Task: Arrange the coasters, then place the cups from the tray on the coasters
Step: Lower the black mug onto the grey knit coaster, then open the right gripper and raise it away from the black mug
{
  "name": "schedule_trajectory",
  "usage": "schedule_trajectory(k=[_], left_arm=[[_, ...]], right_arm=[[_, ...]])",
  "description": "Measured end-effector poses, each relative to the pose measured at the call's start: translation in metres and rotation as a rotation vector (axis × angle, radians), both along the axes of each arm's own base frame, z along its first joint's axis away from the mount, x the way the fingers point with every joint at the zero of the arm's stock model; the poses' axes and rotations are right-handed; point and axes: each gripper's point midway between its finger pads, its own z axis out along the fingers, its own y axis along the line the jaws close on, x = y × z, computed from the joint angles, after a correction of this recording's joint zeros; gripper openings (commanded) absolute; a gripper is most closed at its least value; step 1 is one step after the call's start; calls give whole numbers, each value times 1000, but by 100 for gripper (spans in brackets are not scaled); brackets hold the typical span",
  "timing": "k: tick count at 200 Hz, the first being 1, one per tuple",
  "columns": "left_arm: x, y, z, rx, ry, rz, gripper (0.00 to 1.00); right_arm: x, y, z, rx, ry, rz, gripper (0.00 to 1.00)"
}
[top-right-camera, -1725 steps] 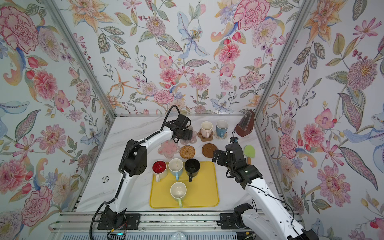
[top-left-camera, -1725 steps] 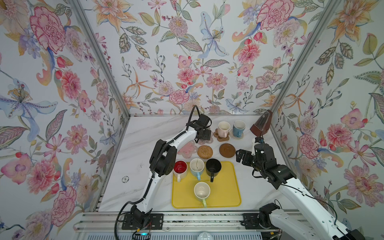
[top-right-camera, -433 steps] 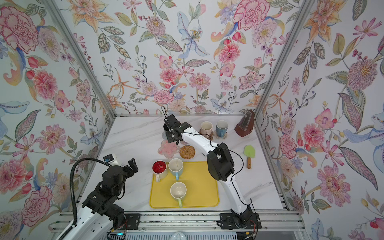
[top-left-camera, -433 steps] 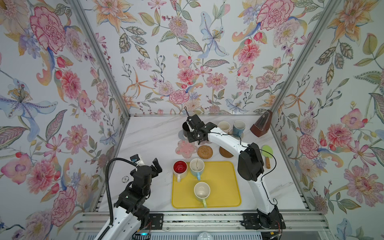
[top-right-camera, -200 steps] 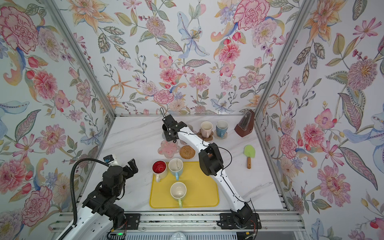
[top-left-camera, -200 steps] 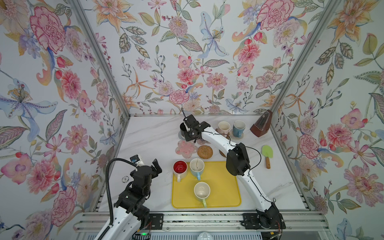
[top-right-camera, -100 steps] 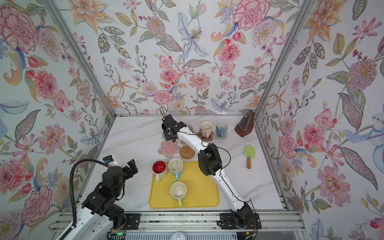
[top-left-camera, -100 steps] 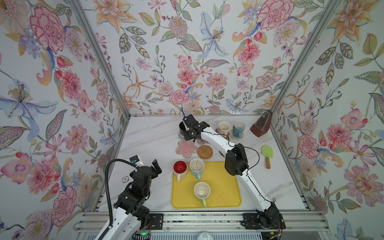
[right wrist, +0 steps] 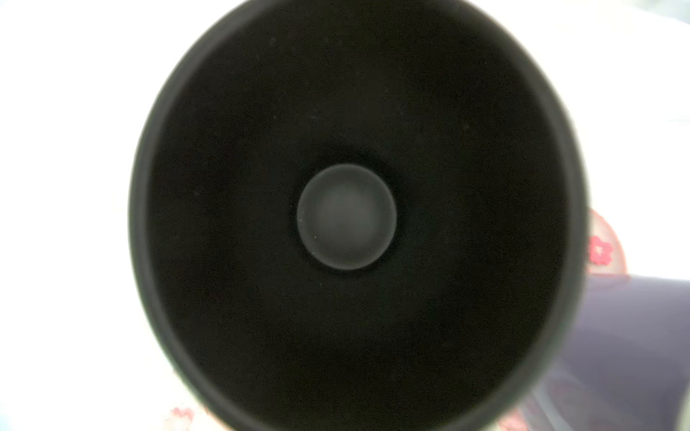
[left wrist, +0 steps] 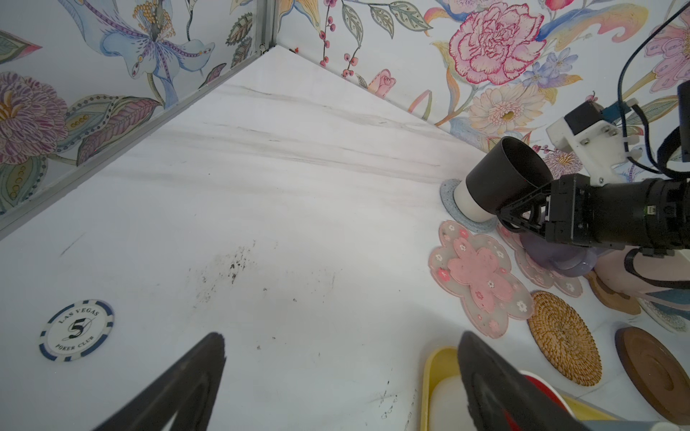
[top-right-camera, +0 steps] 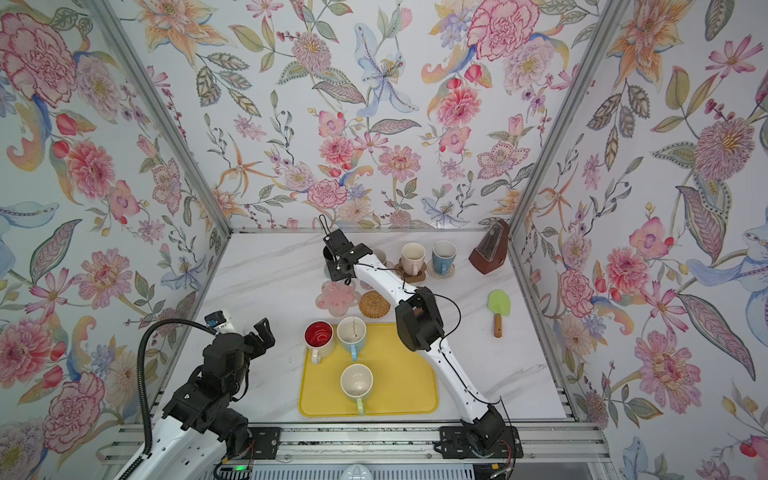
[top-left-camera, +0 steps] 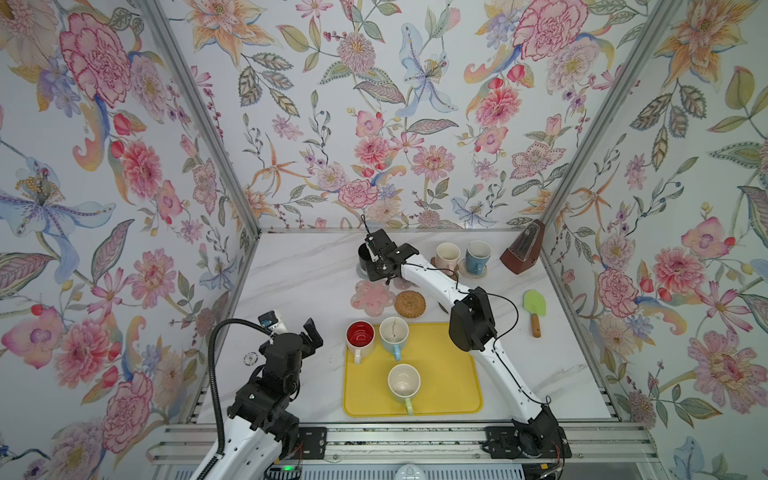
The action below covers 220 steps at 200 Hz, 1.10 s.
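My right gripper [top-left-camera: 376, 262] reaches to the back and is shut on the black cup [top-left-camera: 365, 254] [left wrist: 504, 175], which stands on the grey coaster [left wrist: 448, 197]; its dark inside fills the right wrist view [right wrist: 347, 216]. A purple cup [left wrist: 552, 257] stands on a pink flower coaster under that arm. The pink cup [top-left-camera: 447, 254] and blue cup [top-left-camera: 478, 254] stand on coasters at the back right. On the yellow tray [top-left-camera: 449, 374] are a red-inside cup [top-left-camera: 360, 336], a light blue cup [top-left-camera: 394, 331] and a green cup [top-left-camera: 404, 383]. My left gripper [left wrist: 341, 337] hangs open at the front left.
A bare pink flower coaster [top-left-camera: 372, 296], a rattan coaster [top-left-camera: 409, 303] and a dark wooden disc [left wrist: 657, 377] lie behind the tray. A brown metronome [top-left-camera: 521, 253] and green spatula [top-left-camera: 534, 305] are at the right. A poker chip [left wrist: 76, 330] lies left. Flowered walls enclose three sides.
The black cup has gone from the tray to the grey coaster in my right gripper, and the left arm has drawn back to the front left. Over the last second almost nothing moved.
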Motion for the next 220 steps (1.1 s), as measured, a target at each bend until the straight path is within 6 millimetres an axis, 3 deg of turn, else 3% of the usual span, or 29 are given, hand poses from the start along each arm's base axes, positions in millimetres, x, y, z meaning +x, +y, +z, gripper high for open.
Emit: schedule_trajectory(k=[79, 105, 133, 149, 177, 197, 220], left_arm=[[-3, 2, 0, 2, 1, 3, 99], [-5, 3, 0, 3, 2, 4, 99], [-5, 3, 0, 3, 1, 4, 99], [-5, 3, 0, 3, 1, 3, 99], [-5, 3, 0, 2, 1, 4, 99], [-5, 3, 0, 2, 0, 5, 99], [-5, 3, 1, 0, -2, 4, 99]], right_arm=[[6, 5, 27, 35, -59, -5, 60], [2, 3, 56, 52, -95, -4, 73], [-7, -3, 108, 82, -163, 2, 84], [-17, -9, 144, 113, -213, 5, 89], [-40, -27, 184, 158, -277, 6, 96], [-62, -44, 195, 181, -299, 7, 99], [-89, -70, 192, 197, -308, 2, 99]])
